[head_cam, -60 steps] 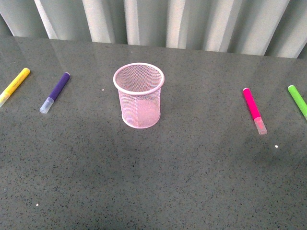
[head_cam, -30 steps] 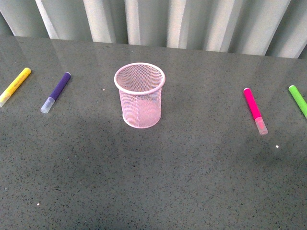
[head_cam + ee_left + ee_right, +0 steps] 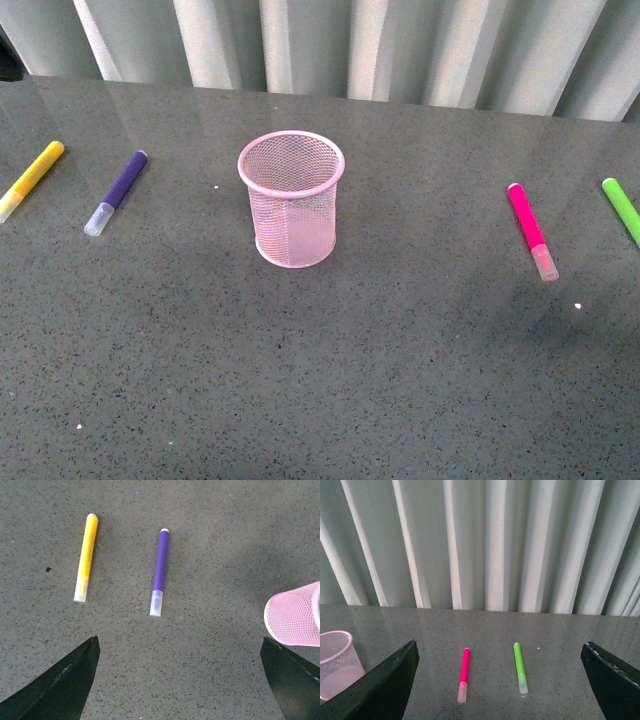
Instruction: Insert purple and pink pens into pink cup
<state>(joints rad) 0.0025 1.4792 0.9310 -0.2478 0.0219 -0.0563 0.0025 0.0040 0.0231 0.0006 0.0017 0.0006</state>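
Speckled grey tabletop (image 3: 350,380), pink mesh cup (image 3: 292,215), cylindrical purple pen (image 3: 118,190)

A small dark shape (image 3: 7,62) has come into view at the far left edge of the surface (image 3: 400,350).

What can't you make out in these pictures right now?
Front view: the yellow marker and the green marker run off the frame edges, so their full length is not visible.
Left wrist view: the pink cup is cut by the frame edge.
Right wrist view: the cup is partly behind a finger of the right gripper.
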